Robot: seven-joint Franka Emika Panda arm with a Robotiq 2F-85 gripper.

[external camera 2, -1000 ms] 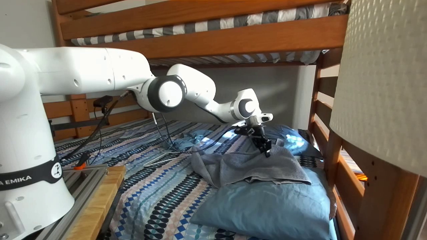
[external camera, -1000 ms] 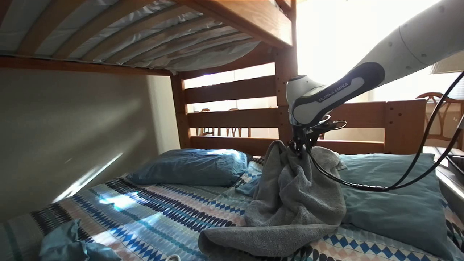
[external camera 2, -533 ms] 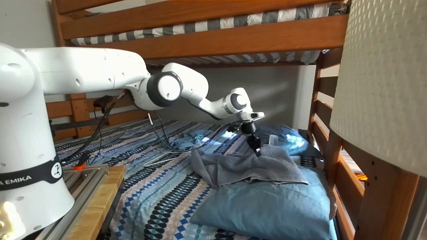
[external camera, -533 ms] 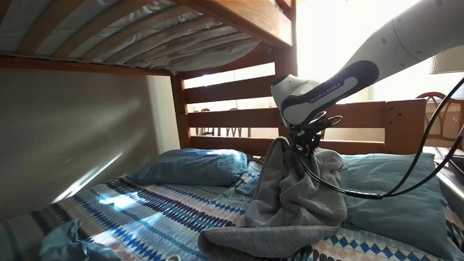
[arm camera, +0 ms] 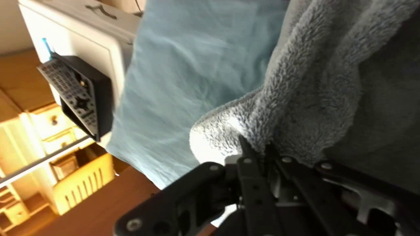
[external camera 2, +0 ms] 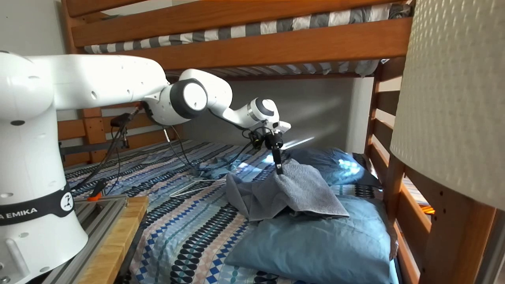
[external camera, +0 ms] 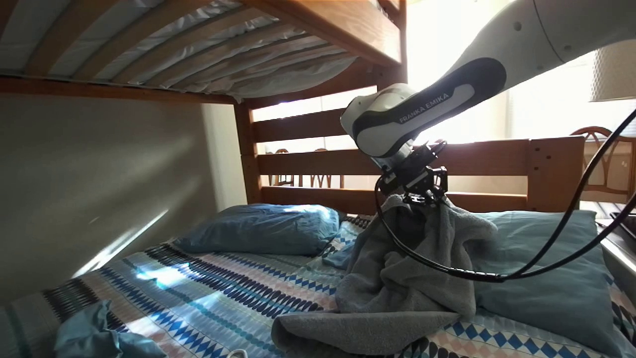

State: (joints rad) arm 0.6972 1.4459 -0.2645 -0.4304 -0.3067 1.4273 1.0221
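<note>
A grey plush towel [external camera: 407, 293] lies bunched on the bed, also seen in an exterior view [external camera 2: 307, 193] and the wrist view [arm camera: 302, 108]. My gripper [external camera: 425, 200] is at the towel's raised top; it also shows in an exterior view [external camera 2: 279, 170]. In the wrist view the fingers [arm camera: 256, 144] are closed close together with a fold of the towel between them. The towel is lifted into a peak at the fingers, and its lower part rests on the bed and on a blue-green pillow [external camera 2: 315, 248]. The exact fingertip contact is partly sunk in the pile.
A second blue pillow [external camera: 268, 228] lies by the wall. A blue cloth [external camera: 104, 333] lies on the patterned sheet [external camera: 208, 298]. Wooden bunk rails [external camera 2: 236, 45] run overhead. A lampshade [external camera 2: 449, 98] stands close to a camera. A remote [arm camera: 75, 95] sits in a black holder beside the bed.
My gripper has moved back toward the robot's base and tilted, rising slightly. The towel's top has been pulled along with it, and its edge on the pillow has slid the same way.
</note>
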